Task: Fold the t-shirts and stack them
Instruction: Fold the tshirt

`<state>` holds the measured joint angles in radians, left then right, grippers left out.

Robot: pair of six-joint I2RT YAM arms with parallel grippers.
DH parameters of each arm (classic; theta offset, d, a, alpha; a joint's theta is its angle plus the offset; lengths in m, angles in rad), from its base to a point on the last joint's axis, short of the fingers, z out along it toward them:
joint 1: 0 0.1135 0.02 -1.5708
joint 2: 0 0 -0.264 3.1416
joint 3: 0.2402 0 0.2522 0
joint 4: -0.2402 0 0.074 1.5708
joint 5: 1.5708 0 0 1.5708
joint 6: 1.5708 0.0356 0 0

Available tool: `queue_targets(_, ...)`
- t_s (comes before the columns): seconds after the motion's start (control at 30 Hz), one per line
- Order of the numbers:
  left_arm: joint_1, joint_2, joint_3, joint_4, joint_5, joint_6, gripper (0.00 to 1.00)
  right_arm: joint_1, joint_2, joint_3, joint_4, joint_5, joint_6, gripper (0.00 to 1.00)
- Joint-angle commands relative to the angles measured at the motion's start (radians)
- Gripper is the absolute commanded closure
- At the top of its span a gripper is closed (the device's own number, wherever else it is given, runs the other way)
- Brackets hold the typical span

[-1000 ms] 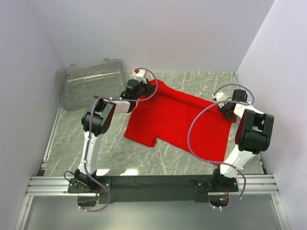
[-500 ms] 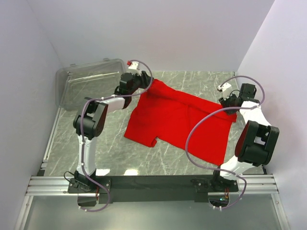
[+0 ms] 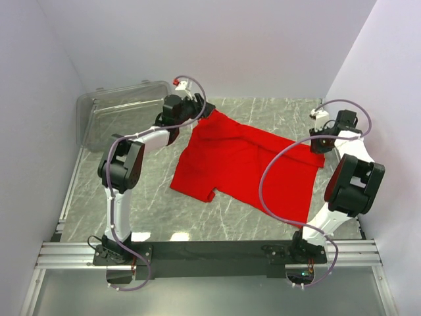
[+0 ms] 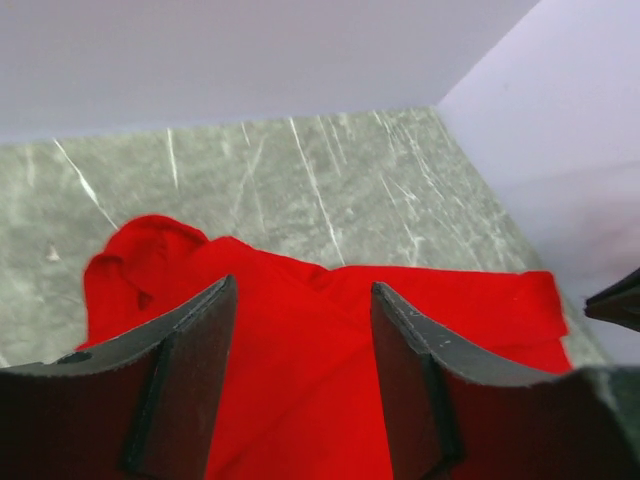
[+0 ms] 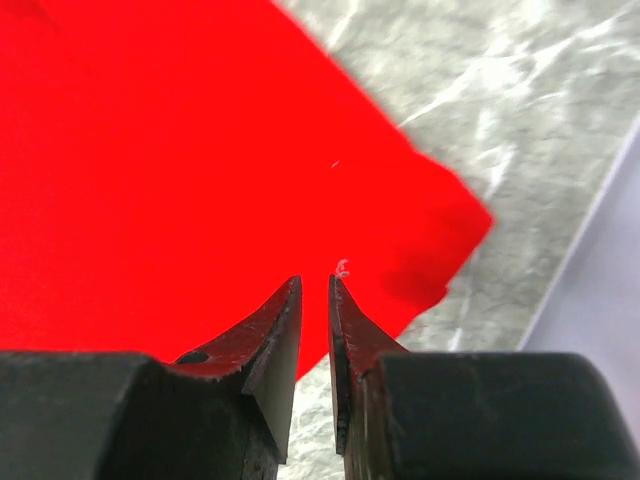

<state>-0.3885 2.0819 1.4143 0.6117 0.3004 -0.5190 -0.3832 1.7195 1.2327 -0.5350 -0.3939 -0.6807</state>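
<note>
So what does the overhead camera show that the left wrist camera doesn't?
Only the overhead view shows the clear plastic bin at the far left and the whole outline of the red t-shirt, including its near sleeve. Only the left wrist view shows the left gripper close up, its fingers spread apart with nothing between them, above the cloth. Both show the red t-shirt lying on the grey marbled table.
</note>
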Motion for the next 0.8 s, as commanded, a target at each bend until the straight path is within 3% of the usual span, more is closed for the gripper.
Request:
queue_targets(0.0, 0.010, 0.047, 0.130, -0.114, 0.036, -0.099, 0.39, -0.014, 0.029, 0.100, -0.034, -0.020, 0.058, 0.76)
queue_targets(0.13, 0.000, 0.125, 0.241, -0.264, -0.021, -0.121, 0.39, -0.014, 0.034, 0.116, -0.022, -0.051, 0.090, 0.76)
queue_targets(0.37, -0.026, 0.328, 0.624, -0.590, -0.122, -0.110, 0.39, -0.014, 0.003, 0.091, 0.001, -0.094, 0.144, 0.75)
queue_targets(0.77, -0.039, 0.431, 0.702, -0.668, -0.156, -0.128, 0.40, -0.014, -0.055, 0.008, 0.030, -0.148, 0.176, 0.74)
